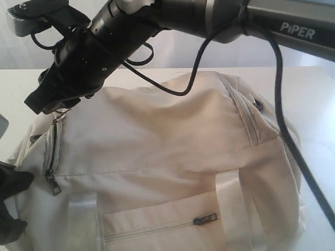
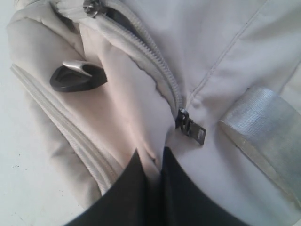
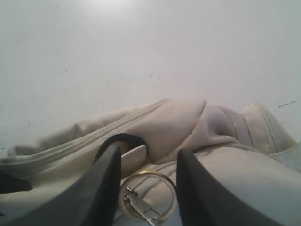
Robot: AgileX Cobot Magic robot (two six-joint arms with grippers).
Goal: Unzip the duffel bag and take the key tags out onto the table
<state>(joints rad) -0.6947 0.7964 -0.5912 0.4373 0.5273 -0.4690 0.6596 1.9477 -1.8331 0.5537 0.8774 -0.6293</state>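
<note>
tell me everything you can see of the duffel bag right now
The duffel bag lies on the white table, cream fabric, soft and creased. It has pale webbing straps, a closed front pocket zipper and an end zipper. The left gripper pinches a fold of its fabric by that end zipper; the right gripper has closed on a metal ring on it.

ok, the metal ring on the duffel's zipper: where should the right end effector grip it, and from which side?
Pinch the metal ring across its rim, coming down from above the duffel bag. It is held between the right end effector's fingertips, which are already closed against both sides of it.
</note>
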